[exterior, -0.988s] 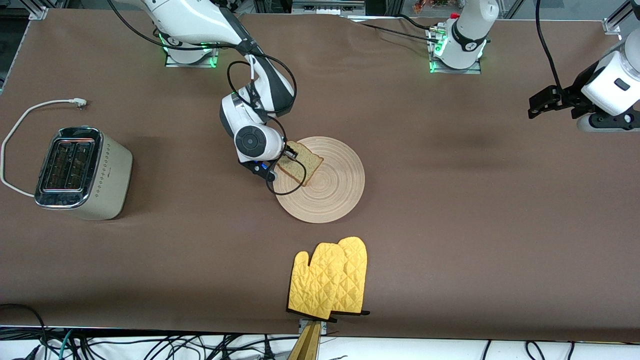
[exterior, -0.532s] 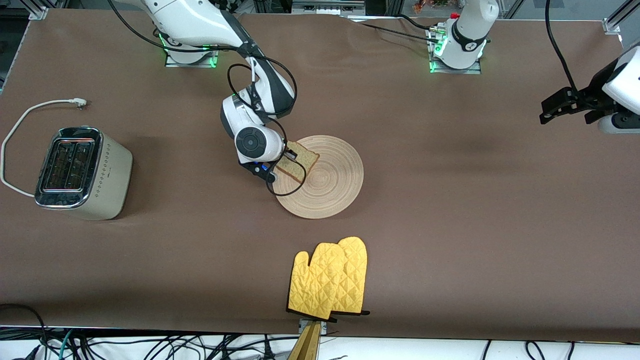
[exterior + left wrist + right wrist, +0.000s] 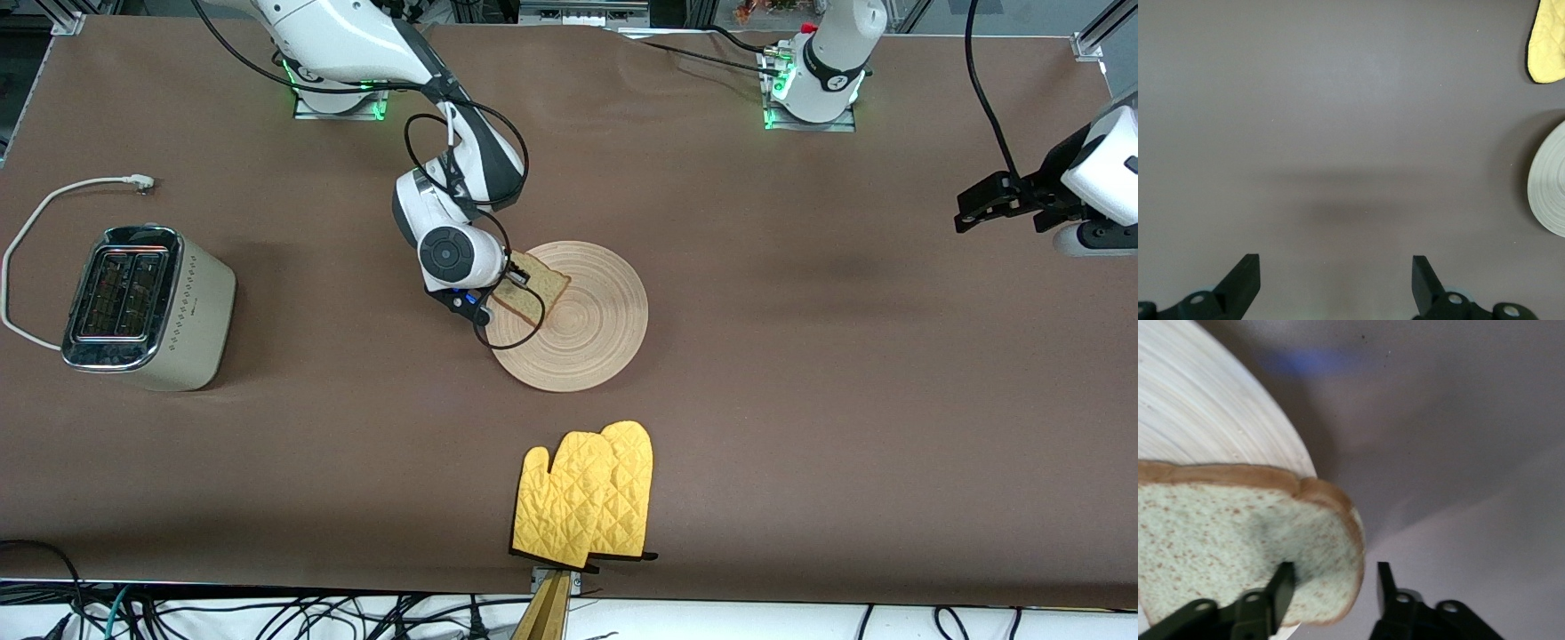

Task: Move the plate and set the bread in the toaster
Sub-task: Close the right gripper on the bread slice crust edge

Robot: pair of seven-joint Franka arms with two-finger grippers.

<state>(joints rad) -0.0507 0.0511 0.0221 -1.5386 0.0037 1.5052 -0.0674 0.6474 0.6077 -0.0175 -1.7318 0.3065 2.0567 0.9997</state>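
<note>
Right jaws [image 3: 1330,590] astride one bread [image 3: 1238,547] slice's edge, grip unclear, one plate [image 3: 591,329], left jaws [image 3: 1336,277] released.

The right arm comes down from its base at the upper left of the front view, bends at the elbow and ends in a white wrist just left of the frame's centre. The right tool [image 3: 508,274] sits low there; in the right wrist view its two black fingers [image 3: 1281,587] stand a little apart at the bottom edge, one on the face of the bread [image 3: 1238,547], the other clear of its crust

The left arm waits, its wrist at the right edge of the front view. The left tool [image 3: 978,206] hangs over bare table [image 3: 1338,133], its fingers [image 3: 1245,273] spread wide with nothing between them
</note>
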